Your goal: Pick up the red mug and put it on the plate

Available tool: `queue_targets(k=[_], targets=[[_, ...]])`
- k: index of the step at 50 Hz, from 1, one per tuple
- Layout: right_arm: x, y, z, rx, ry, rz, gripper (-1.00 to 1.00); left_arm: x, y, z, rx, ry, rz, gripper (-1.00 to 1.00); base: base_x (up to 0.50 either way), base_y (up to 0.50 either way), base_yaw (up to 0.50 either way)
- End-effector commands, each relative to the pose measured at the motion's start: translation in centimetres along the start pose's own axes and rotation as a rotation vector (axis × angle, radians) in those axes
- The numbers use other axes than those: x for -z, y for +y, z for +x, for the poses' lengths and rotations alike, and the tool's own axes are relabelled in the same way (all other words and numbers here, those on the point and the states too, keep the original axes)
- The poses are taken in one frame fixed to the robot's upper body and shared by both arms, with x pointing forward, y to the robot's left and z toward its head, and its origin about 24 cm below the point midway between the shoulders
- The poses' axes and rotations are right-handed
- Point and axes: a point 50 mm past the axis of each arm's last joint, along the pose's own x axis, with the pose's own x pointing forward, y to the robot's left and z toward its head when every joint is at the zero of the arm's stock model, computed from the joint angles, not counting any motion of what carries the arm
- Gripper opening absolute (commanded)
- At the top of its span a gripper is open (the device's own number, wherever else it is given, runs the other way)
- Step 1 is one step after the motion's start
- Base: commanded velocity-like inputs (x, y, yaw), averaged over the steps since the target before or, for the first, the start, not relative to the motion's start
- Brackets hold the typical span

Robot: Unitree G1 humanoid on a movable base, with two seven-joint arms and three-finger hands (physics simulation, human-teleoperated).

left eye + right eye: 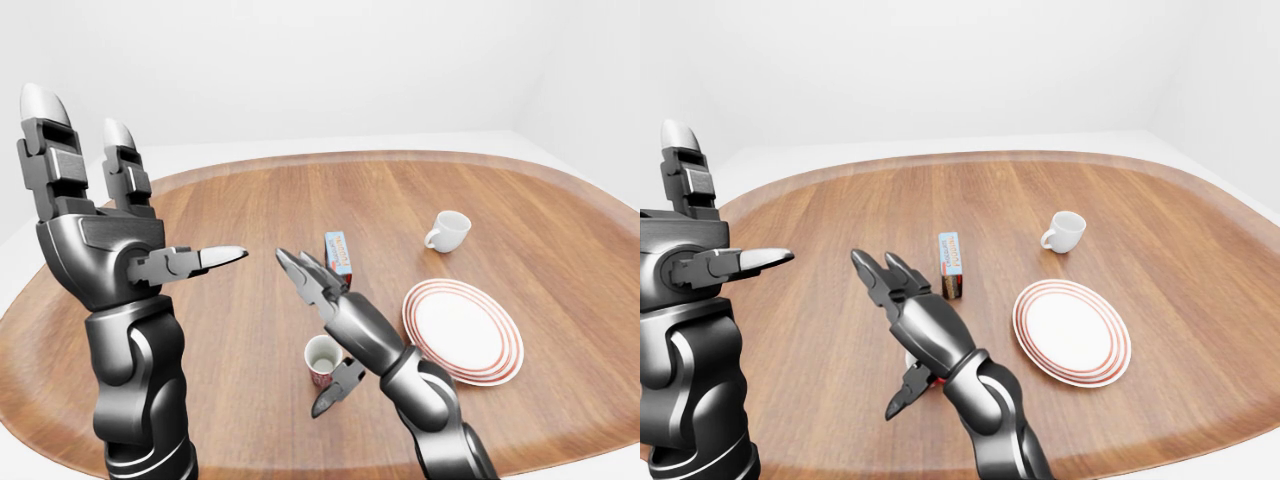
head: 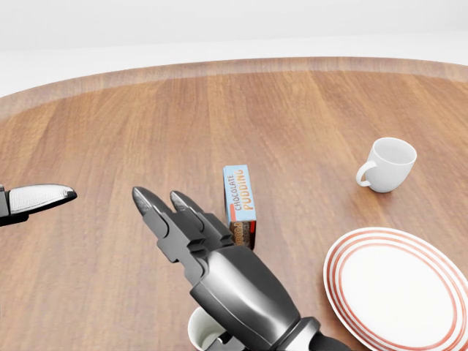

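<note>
Below right hand (image 1: 318, 290), red mug (image 1: 323, 359): upright, white interior.

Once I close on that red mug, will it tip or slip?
The red mug stands upright, mouth up, looks empty: probably light, easy to knock over. Its smooth round wall may slip. The right hand hangs open over it.

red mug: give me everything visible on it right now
The red mug stands upright on the wooden table, left of the red-ringed plate in the left-eye view. Its outside is red with a pale pattern, its inside white and apparently empty; no handle shows. The right hand hangs over it, fingers extended past the rim and thumb beside its wall, not closed round it. Contact cannot be told. In the head view the hand hides most of it.
</note>
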Motion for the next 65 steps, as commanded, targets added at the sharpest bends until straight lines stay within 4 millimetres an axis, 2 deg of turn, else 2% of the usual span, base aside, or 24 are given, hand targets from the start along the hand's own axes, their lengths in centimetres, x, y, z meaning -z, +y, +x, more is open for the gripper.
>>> queue_targets(k=[1, 15, 25, 49, 60, 65], targets=[[0.8, 1.6, 0.0, -0.089, 0.079, -0.082, 1.00, 0.0, 0.0, 0.0, 0.000, 0.000, 0.000, 1.00, 0.00, 0.00, 0.00], [1.1, 2.1, -0.1, -0.120, 0.113, -0.104, 1.00, 0.0, 0.0, 0.0, -0.001, 0.002, 0.001, 1.00, 0.00, 0.00, 0.00], [2.2, 2.2, -0.1, -0.143, 0.176, -0.155, 1.00, 0.0, 0.1, 0.0, -0.002, 0.000, 0.000, 1.00, 0.00, 0.00, 0.00], [2.9, 2.9, 1.3, -0.207, 0.238, -0.236, 1.00, 0.0, 0.1, -0.1, -0.003, 0.004, 0.002, 1.00, 0.00, 0.00, 0.00], [4.6, 4.0, 1.1, -0.252, 0.305, -0.230, 1.00, -0.2, 0.2, 0.0, -0.007, -0.006, -0.001, 1.00, 0.00, 0.00, 0.00], [4.7, 4.0, 1.0, -0.254, 0.313, -0.232, 1.00, -0.3, 0.2, 0.1, -0.006, -0.011, -0.004, 1.00, 0.00, 0.00, 0.00]])
